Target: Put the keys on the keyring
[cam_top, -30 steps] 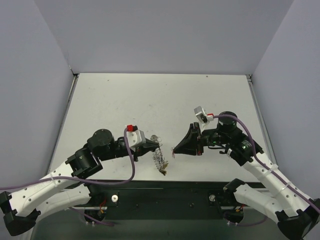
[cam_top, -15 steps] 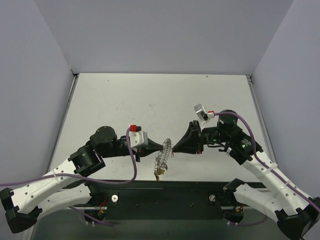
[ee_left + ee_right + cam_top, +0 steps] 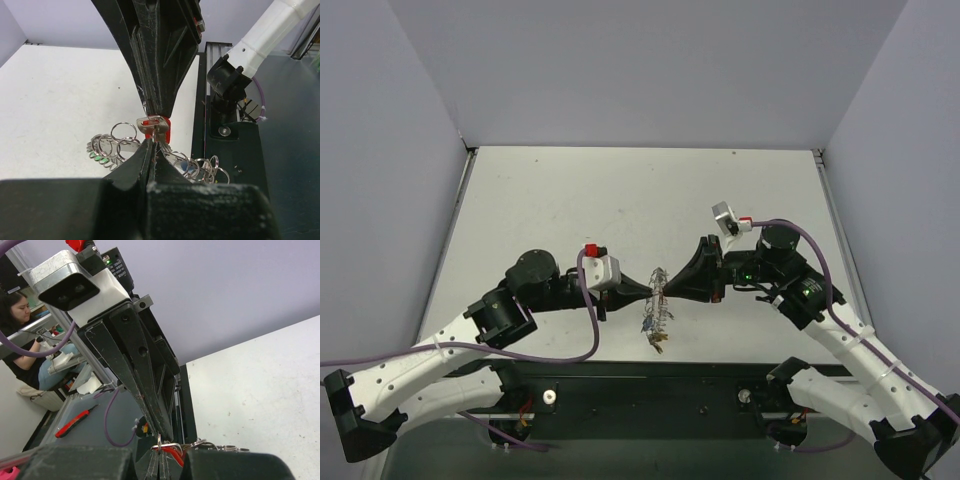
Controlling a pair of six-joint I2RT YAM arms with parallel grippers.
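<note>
The left end effector point(image 3: 645, 288) and the right end effector point(image 3: 667, 291) meet tip to tip above the near middle of the worktop point(image 3: 620, 200), each a pair of long, tapering, matte black fingers pressed together.

The keyring point(image 3: 658, 310) hangs between the two tips as a thin silvery wire hoop, seen nearly edge-on from above, so it reads as a narrow lacy strip running toward the near edge. A gold-yellow tag point(image 3: 658, 346) dangles at its low end. The left wrist view shows the rim made up of many small wire loops point(image 3: 123, 133), round and glossy. They fan out to both sides of the left fingertips, which pinch the wire where the loops part. Some green key heads point(image 3: 97, 157) sit among the loops on the left.

The right fingers come down from above in that view and pinch the red-headed key point(image 3: 166, 131). Its flat silvery metal part lies against the hoop just above the left tips. Whether the key is threaded onto the wire cannot be told.

The worktop is a flat, pale, lightly scuffed sheet. It lies bare on all sides of the two tips, well apart from the lilac walls point(image 3: 420, 150). The black base rail point(image 3: 650, 385) lies near, just beyond the tag.
</note>
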